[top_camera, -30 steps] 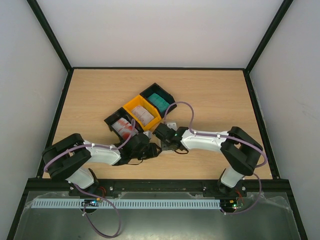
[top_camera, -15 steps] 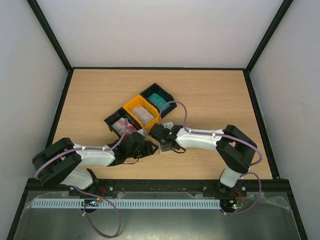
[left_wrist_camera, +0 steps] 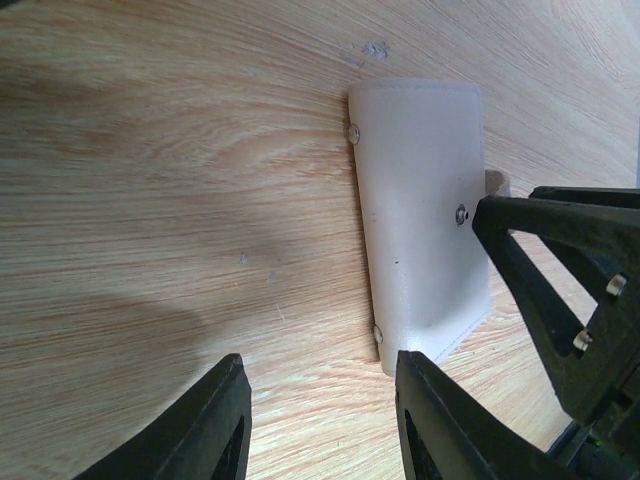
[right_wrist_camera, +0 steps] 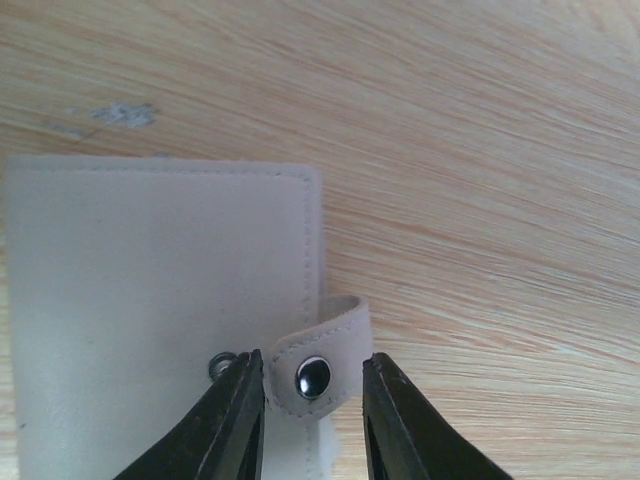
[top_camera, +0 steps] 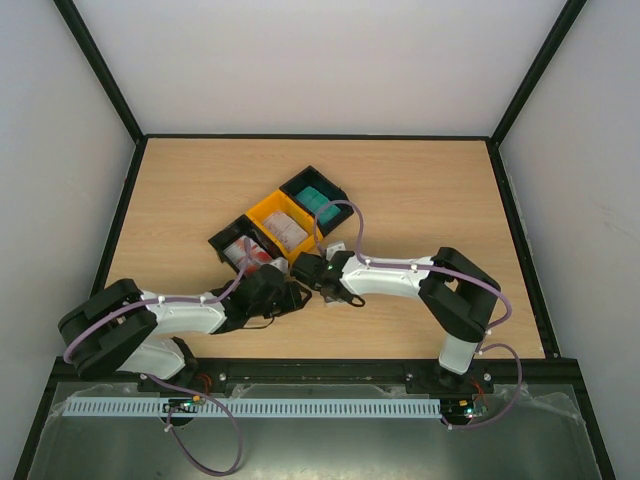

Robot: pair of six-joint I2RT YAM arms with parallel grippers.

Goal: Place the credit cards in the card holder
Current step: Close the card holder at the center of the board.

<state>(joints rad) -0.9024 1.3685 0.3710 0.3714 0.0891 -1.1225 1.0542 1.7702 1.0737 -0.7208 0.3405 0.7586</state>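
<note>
Right claw (right_wrist_camera: 312,378) pinches the snap tab (right_wrist_camera: 335,335) of the shut card holder (left_wrist_camera: 420,210), flat on the bench (left_wrist_camera: 150,200). Left claw (left_wrist_camera: 320,410) gapes empty beside its corner. Pin the body, then peel the tab up.

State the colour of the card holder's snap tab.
Snap tab: pale beige, dark shiny stud; right wrist view shows it best.

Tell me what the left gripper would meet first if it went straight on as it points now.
Most likely the card holder: its near corner lies just before the fingers of the left gripper. Depth is unclear, though.
</note>
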